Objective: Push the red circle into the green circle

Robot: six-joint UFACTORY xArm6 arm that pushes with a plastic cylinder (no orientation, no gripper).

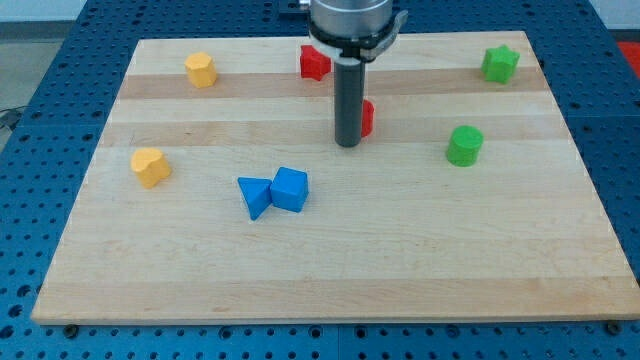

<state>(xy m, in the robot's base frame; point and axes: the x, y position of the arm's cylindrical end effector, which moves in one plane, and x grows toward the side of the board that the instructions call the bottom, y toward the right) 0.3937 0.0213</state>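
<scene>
The red circle [367,118] sits at the board's upper middle, mostly hidden behind my rod; only its right edge shows. My tip [347,144] rests on the board right at the red circle's left side, apparently touching it. The green circle [464,145] stands to the right of the red circle and slightly lower, a clear gap between them.
A red star [314,63] lies above my rod near the top edge. A green star [500,64] is at top right. A yellow hexagon [201,69] is at top left, a yellow heart [150,167] at left. A blue triangle [255,196] touches a blue cube [290,189] at lower centre-left.
</scene>
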